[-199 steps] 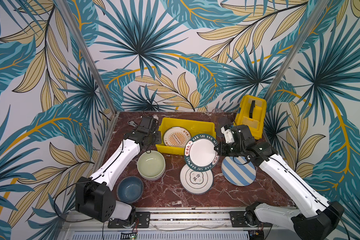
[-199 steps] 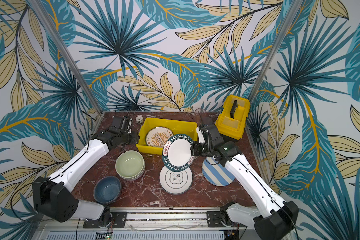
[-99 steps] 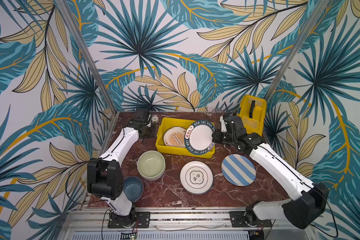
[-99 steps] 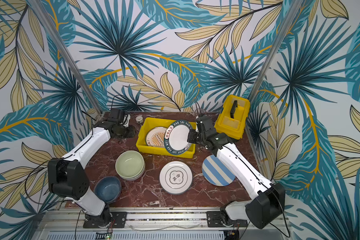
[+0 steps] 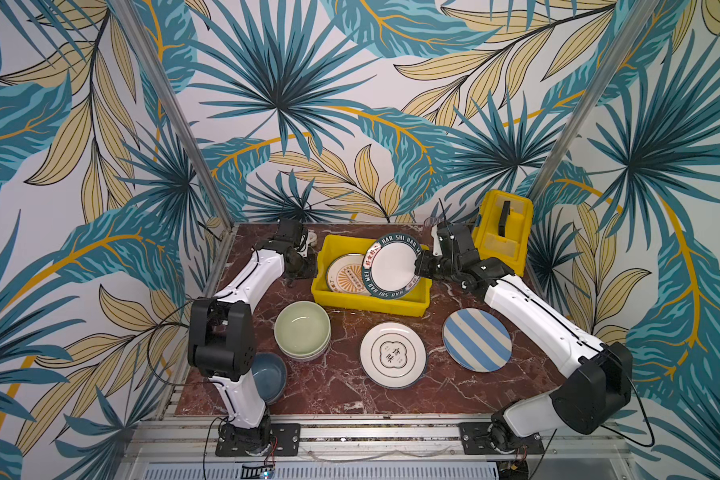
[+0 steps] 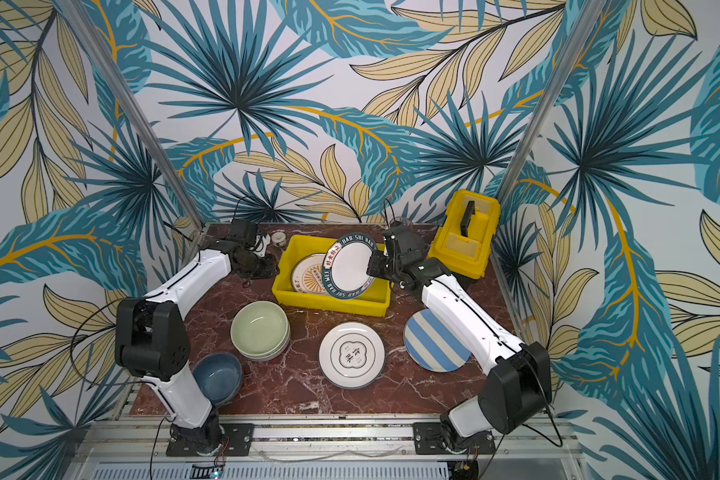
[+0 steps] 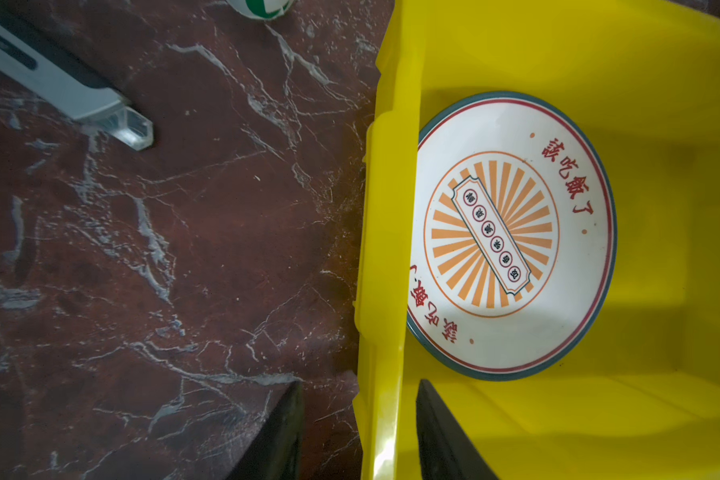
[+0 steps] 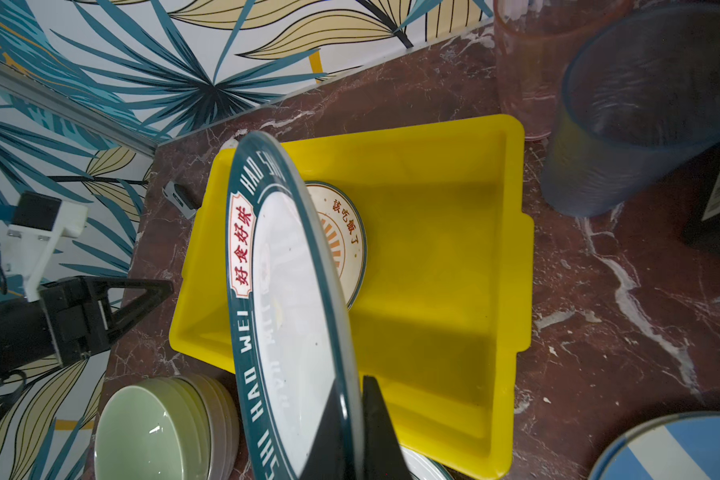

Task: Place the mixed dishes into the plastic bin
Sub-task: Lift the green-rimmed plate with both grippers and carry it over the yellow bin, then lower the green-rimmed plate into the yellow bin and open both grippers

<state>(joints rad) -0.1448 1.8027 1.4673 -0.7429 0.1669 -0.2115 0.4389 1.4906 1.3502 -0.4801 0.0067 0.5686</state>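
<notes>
At the front left of the table [image 5: 350, 395] sits a blue bowl [image 5: 271, 374], partly behind the left arm. Further back, the left gripper [image 7: 358, 386] straddles the left wall of the bin [image 5: 391, 305]. Its jaws are spread, one finger outside over the table and one inside, and neither presses the wall. A stack of green bowls [image 5: 302, 330] stands just in front of the bin's left end. The bin lies at the back middle of the table. In its left half a sunburst plate [image 5: 344, 274] lies flat. Above it, tilted on edge over the bin's middle, is a teal plate [image 5: 393, 266]. The right gripper [image 8: 352, 386] pinches its right rim, jaws pressed onto it. A white plate [image 5: 393, 354] lies flat in front of the bin. To its right is a striped plate [image 5: 476, 338], also on the table. A blue tumbler [image 8: 641, 104] and a pink tumbler [image 8: 524, 62] stand by the bin's back right corner. The toolbox [image 5: 501, 232] fills the far right corner.
</notes>
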